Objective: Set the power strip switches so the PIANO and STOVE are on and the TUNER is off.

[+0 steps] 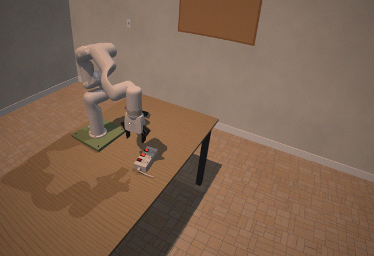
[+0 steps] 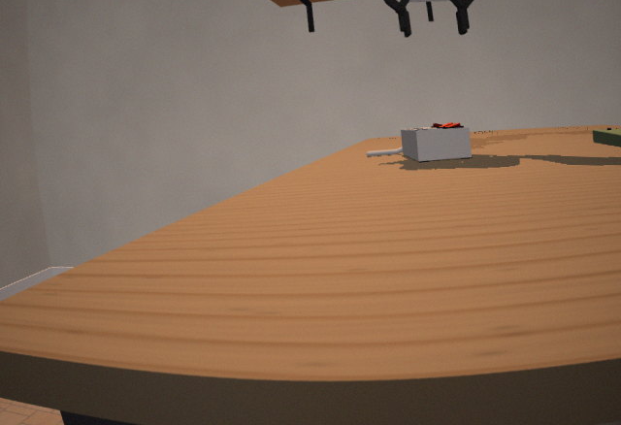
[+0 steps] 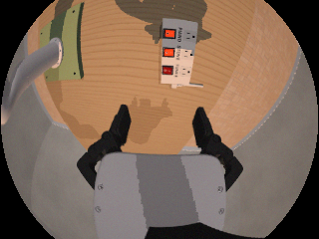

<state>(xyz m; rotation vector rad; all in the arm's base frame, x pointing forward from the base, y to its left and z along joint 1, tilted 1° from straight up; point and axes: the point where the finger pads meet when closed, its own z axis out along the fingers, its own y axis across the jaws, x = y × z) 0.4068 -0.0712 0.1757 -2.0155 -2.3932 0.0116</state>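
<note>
Hovering: gripper (image 1: 135, 138) (image 2: 434, 34) (image 3: 161, 113) spread wide, nothing held | beyond it, power strip (image 1: 142, 163) (image 2: 443, 144) (image 3: 185, 67) flat on desk (image 1: 169, 120) (image 2: 310, 260) (image 3: 120, 60) | risk: a stray fingertip brushing the rockers could undo the apparently finished setting | labels, near to far: TUNER dark, STOVE lit, PIANO lit

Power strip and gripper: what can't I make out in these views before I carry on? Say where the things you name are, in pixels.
- Switch labels, top view: too small to read.
- Rocker tilt on the power strip (image 1: 141, 163) (image 2: 443, 144) (image 3: 175, 77), exterior view: the switches overlap, seen nearly edge-on.
- Upper body of the gripper (image 1: 135, 138) (image 2: 434, 33) (image 3: 161, 114), exterior view: cut off by the top edge.
</note>
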